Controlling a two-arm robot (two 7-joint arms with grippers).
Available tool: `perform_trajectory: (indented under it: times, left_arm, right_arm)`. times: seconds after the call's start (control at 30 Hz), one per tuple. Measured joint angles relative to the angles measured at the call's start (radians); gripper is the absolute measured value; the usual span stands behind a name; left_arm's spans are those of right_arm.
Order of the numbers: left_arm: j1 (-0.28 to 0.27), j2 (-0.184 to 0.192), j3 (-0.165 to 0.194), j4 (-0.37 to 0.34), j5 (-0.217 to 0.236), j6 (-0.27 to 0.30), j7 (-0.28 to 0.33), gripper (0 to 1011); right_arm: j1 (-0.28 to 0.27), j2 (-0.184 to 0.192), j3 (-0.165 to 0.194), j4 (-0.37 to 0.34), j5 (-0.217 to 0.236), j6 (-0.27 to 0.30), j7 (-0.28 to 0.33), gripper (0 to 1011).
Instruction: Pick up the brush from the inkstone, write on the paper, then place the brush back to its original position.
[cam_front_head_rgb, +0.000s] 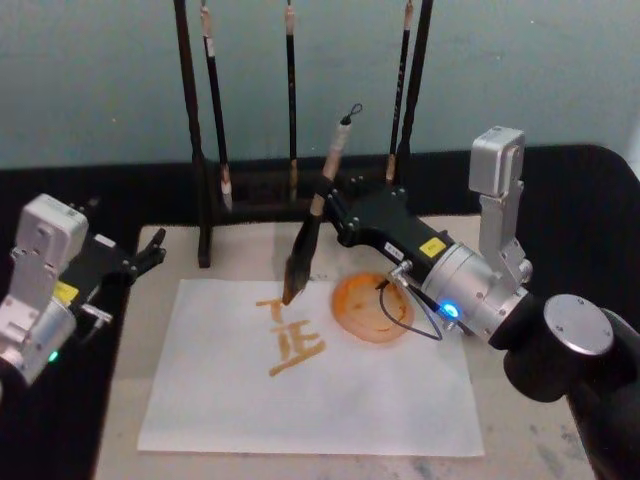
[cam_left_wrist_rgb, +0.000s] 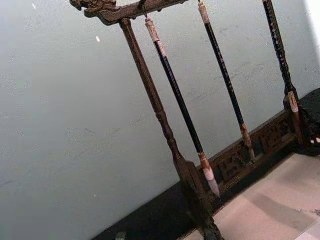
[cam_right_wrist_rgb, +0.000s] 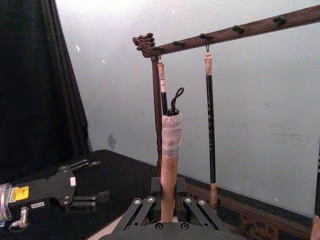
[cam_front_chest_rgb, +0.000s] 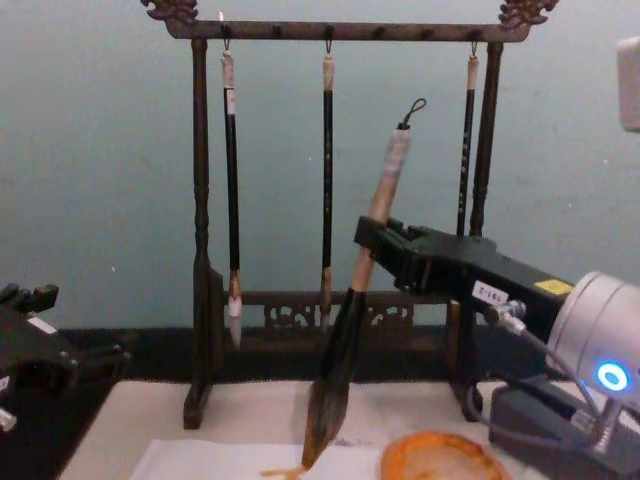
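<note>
pickup is done and i judge the writing well underway: the jaws of the right gripper (cam_front_head_rgb: 325, 205) pinch the brush (cam_front_head_rgb: 305, 240), tip on the paper (cam_front_head_rgb: 230, 400) at the top orange stroke (cam_front_head_rgb: 270, 303), with the return to the inkstone (cam_front_head_rgb: 372, 308) left; the left gripper (cam_front_head_rgb: 145, 255) sits parked off to the left.

Soft, even light fills the scene. The far wall (cam_front_chest_rgb: 100, 150) is evenly lit; the paper (cam_front_head_rgb: 300, 400) is bright without glare. Shadows are faint. A blue lamp (cam_front_head_rgb: 449, 309) glows at right.
</note>
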Motion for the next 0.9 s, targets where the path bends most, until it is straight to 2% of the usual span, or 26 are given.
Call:
perform_trajectory:
  times: [0.9]
  left_arm:
    - [0.000,0.000,0.000,0.000,0.000,0.000,0.000,1010]
  right_arm:
    - [-0.009,-0.052,0.034,0.033,-0.061,0.027,0.034,168]
